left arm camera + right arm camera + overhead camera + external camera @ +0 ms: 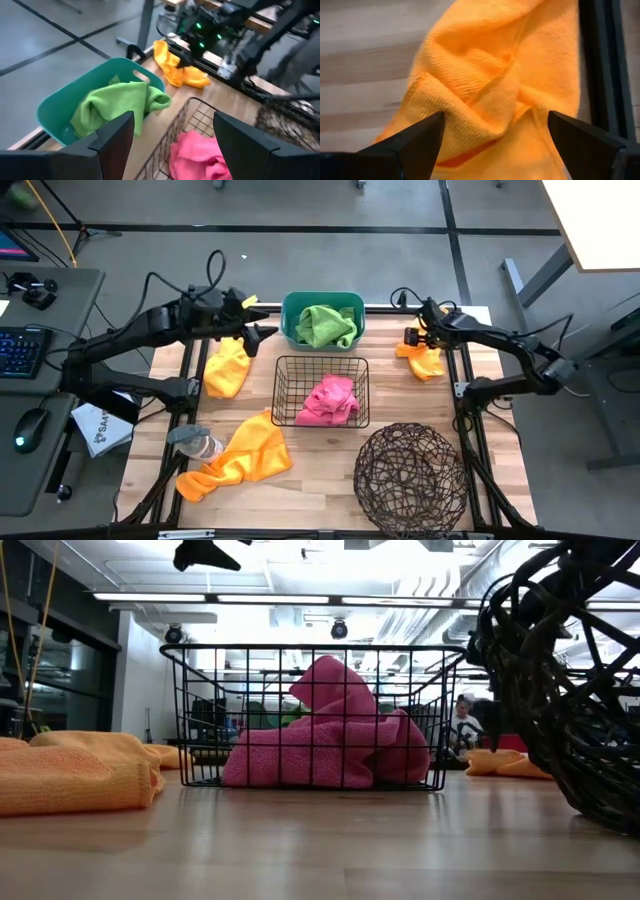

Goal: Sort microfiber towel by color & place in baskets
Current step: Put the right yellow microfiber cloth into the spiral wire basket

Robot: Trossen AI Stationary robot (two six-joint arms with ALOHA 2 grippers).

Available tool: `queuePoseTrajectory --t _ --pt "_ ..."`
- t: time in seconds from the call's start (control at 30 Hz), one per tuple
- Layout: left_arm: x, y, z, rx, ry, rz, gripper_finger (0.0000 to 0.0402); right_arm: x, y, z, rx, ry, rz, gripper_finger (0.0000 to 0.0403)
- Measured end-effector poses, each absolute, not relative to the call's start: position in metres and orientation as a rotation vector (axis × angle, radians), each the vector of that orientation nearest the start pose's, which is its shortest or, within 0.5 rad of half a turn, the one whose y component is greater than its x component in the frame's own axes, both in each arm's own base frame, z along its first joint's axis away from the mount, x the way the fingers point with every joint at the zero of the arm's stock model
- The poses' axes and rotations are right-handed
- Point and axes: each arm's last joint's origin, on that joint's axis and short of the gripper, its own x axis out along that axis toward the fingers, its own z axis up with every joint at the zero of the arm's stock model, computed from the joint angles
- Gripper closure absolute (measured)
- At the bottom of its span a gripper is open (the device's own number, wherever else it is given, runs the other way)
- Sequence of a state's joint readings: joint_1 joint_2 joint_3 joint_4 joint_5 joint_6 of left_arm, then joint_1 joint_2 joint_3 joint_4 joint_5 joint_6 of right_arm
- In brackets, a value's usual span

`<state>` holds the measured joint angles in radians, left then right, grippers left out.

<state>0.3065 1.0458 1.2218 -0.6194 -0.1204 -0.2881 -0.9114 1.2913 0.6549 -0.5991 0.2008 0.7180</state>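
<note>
Right now your left gripper [262, 333] hangs open beside the teal tub [291, 308] holding the green towel [327, 325], your right gripper [492, 132] gapes over an orange towel [505, 75] at the table's edge, pink [330, 400] sits in the black basket [284, 392], and the round basket [410, 477] stands nearest you

L gripper [262, 332] jaws spread, raised, R gripper [410, 337] jaws spread, lowered
</note>
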Motion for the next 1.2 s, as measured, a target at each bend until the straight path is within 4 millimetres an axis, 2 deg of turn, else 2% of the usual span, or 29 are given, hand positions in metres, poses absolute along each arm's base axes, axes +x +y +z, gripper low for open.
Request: queuePoseTrajectory --t 0.2,0.27,0.4,0.5,0.57,0.63,0.67,0.7,0.73,0.83,0.93,1.1,1.2 --pt "0.2 0.067 0.4 -0.305 0.266 0.524 0.0142 0.134 -0.18 0.154 0.958 0.842 -1.392 0.0053" --pt "0.201 0.067 0.404 -0.304 0.221 0.517 0.0142 0.135 -0.181 0.144 0.966 0.898 -1.395 0.0057" --pt "0.201 0.067 0.41 -0.305 0.17 0.491 0.0142 0.137 -0.183 0.132 0.982 0.986 -1.358 0.0091" --pt "0.198 0.066 0.413 -0.303 0.143 0.486 0.0142 0.139 -0.181 0.132 0.985 0.994 -1.336 0.015" --pt "0.195 0.065 0.415 -0.3 0.13 0.484 0.0142 0.14 -0.177 0.137 0.97 0.998 -1.302 0.0214" --pt "0.192 0.064 0.418 -0.286 0.12 0.489 0.0142 0.137 -0.17 0.144 0.953 1.024 -1.266 0.0295" --pt "0.189 0.064 0.419 -0.283 0.113 0.497 0.0142 0.136 -0.168 0.149 0.936 1.015 -1.255 0.0341" --pt "0.187 0.064 0.42 -0.279 0.104 0.507 0.0142 0.135 -0.166 0.157 0.91 0.996 -1.242 0.037" --pt "0.186 0.063 0.421 -0.273 0.097 0.514 0.0142 0.135 -0.164 0.166 0.883 0.974 -1.228 0.0382" --pt "0.182 0.063 0.425 -0.258 0.066 0.531 0.0142 0.126 -0.154 0.196 0.852 0.92 -1.196 0.0378" --pt "0.18 0.063 0.43 -0.254 0.022 0.548 0.0142 0.122 -0.137 0.241 0.774 0.755 -1.074 0.0395" --pt "0.181 0.064 0.434 -0.252 -0.029 0.557 0.0142 0.107 -0.085 0.313 0.731 0.421 -0.661 0.0397" --pt "0.182 0.064 0.435 -0.252 -0.042 0.557 0.0142 0.092 -0.049 0.336 0.784 0.324 -0.345 0.0397"
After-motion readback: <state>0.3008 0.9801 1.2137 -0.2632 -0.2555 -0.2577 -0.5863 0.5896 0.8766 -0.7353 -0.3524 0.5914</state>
